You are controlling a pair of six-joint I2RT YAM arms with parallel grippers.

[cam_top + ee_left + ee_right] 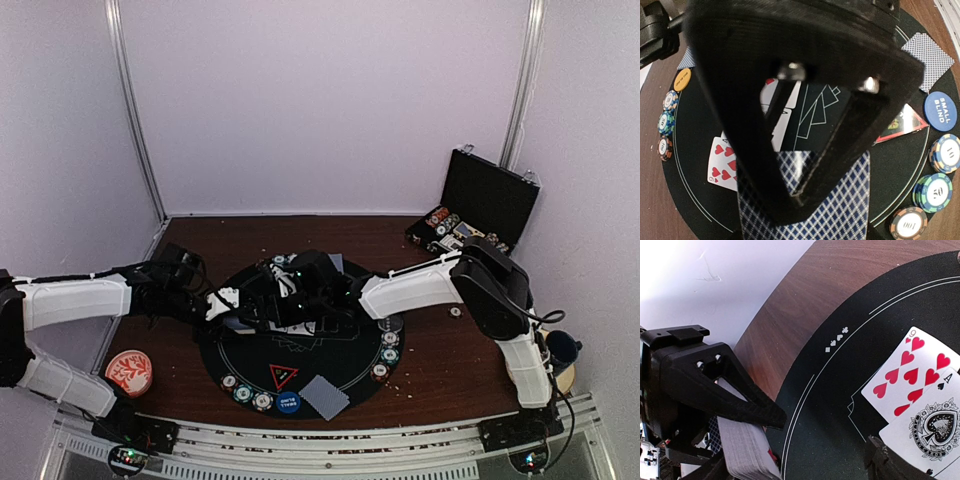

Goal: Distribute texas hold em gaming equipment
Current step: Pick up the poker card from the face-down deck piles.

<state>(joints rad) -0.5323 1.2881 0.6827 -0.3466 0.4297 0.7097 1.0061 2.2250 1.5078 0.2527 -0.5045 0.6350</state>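
My left gripper is shut on a deck of blue-checked playing cards, held low over the black round mat. My right gripper stands open just beside it. Its left finger lies against the deck's edge; its right fingertip is over the ace of spades. A nine of hearts lies face up next to the ace. Striped chips, a blue small-blind disc, an orange disc and a red triangle marker ring the mat.
A face-down pile of cards lies at the mat's near edge. An open black case with chips stands at the back right. A red-and-white dish sits near left, a dark blue cup at the far right. White walls close in behind.
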